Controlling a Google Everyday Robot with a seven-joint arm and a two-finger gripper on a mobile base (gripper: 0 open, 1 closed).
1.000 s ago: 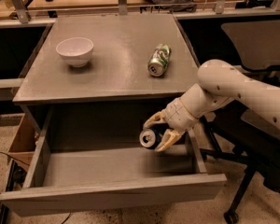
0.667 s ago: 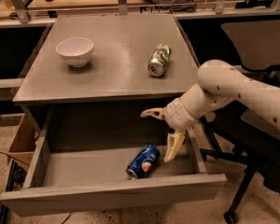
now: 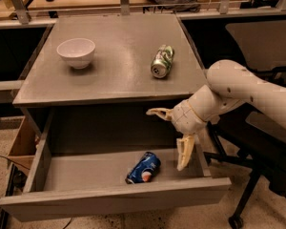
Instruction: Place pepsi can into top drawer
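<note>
The pepsi can (image 3: 143, 168), blue with a red-and-white logo, lies on its side on the floor of the open top drawer (image 3: 109, 202), right of the middle. My gripper (image 3: 171, 137) hangs over the drawer's right part, up and to the right of the can, apart from it. Its fingers (image 3: 183, 151) are spread wide open and hold nothing. The white arm (image 3: 248, 89) comes in from the right.
A green-and-silver can (image 3: 162, 61) lies on its side on the grey cabinet top (image 3: 119, 46), with a white bowl (image 3: 76, 52) to its left. A black office chair (image 3: 262, 147) stands to the right of the drawer. A cardboard box (image 3: 21, 142) sits at the left.
One second ago my gripper held the pepsi can over the drawer. It has opened, and the can has dropped and come to rest on the drawer floor, down and to the left.
</note>
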